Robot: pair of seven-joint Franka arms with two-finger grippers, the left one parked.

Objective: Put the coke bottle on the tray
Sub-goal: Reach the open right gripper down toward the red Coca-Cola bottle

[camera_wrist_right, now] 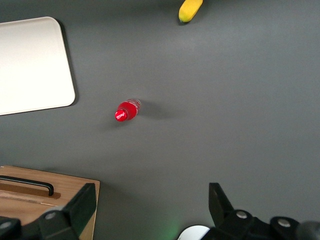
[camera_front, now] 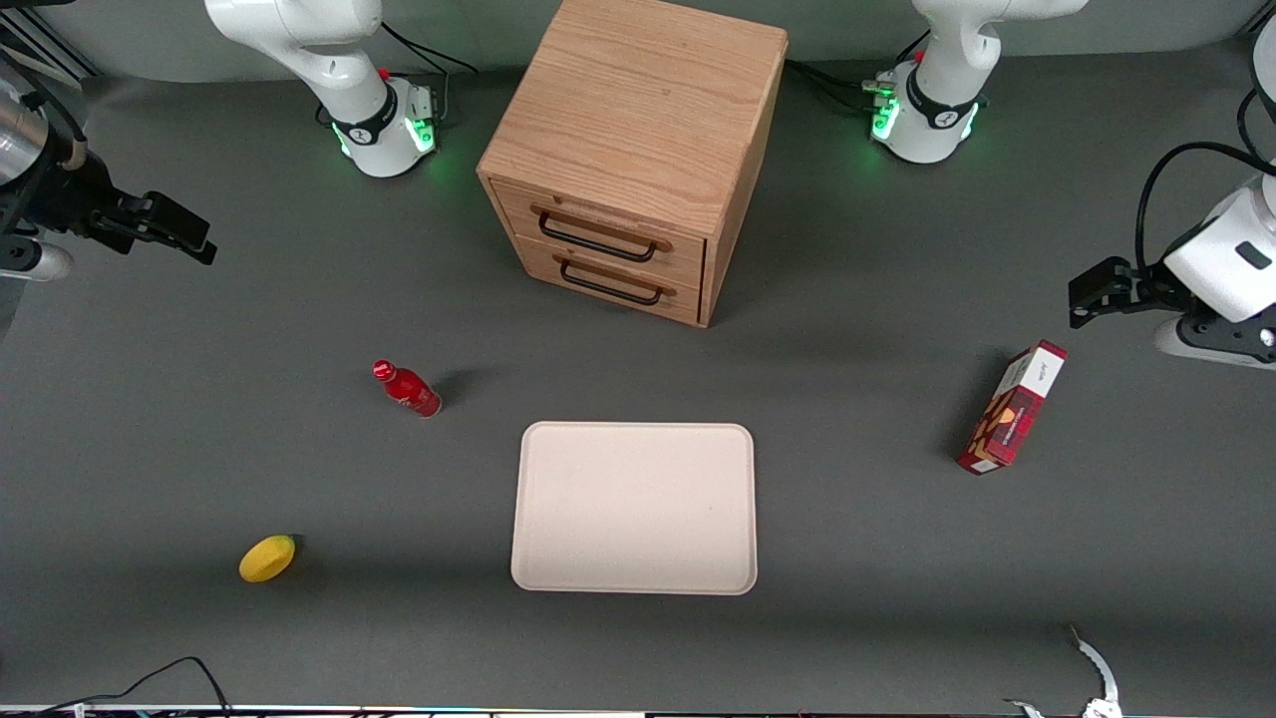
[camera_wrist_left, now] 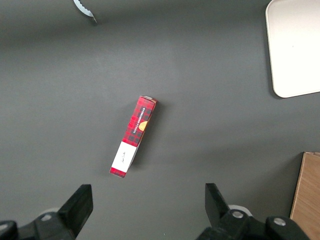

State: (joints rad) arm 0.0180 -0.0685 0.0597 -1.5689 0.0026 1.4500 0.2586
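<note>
claw (camera_wrist_right: 150,210) spread apart, high above the table; coke bottle (camera_front: 407,388) upright, off the tray (camera_front: 634,509).

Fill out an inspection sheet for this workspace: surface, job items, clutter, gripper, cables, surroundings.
Surface: dark grey table, flat.
Job's things: coke bottle upright on the table, apart from the tray, which holds nothing.
Clutter: yellow fruit; red snack box toward the parked arm's end; wooden two-drawer cabinet, drawers shut.
Grippers: gripper open, raised at the working arm's end, well away from the bottle.
Cables: black cable at the table edge nearest the camera.
Surroundings: two white robot arm bases with green lights at the far edge.
</note>
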